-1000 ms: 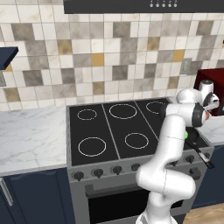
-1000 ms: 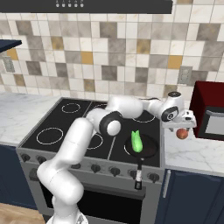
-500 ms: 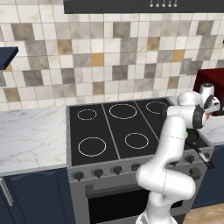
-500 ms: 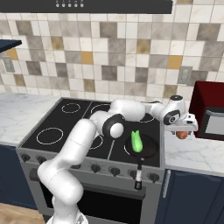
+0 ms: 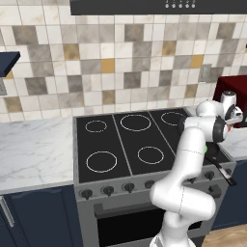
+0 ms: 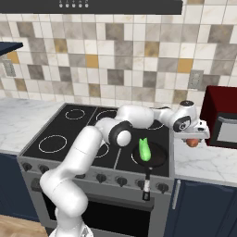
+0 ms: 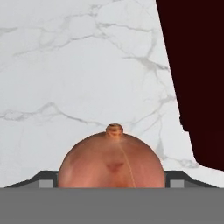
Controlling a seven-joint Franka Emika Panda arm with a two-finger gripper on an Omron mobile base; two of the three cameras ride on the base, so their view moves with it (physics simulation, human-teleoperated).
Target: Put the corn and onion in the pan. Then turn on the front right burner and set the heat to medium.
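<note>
We are at a kitchen counter [image 6: 203,162] of white marble, just right of a black glass cooktop [image 6: 69,134], with a tiled wall behind and a dark red appliance [image 6: 222,120] standing at the far right.

Our gripper [image 6: 193,139] hangs low over that marble, and the onion [image 7: 112,159] sits right between its dark tips in the hand view, stalk end up, so close that it fills the lower middle of the picture. The jaws stand on either side of it, but we cannot tell from these pictures whether they have pinched it or merely flank it, nor whether it rests on the marble. The straddle makes sense: a round ball rolls away from anything but a squeeze across its middle. In the right base view the onion shows as a small reddish ball under the hand, beside the red appliance.

Moving outward, the arm stretches far to the right over the stove to reach here, which is why its elbow lies low over the cooktop. The pan [image 6: 159,159] sits just left of the onion, at the front right of the cooktop, with its handle [image 6: 147,183] pointing toward us over the stove's front edge. The corn [image 6: 144,149] already lies inside it, so half the loading looks done.

The knobs [image 6: 99,177] line the stove front below; we judge they wait until the onion joins the corn.
</note>
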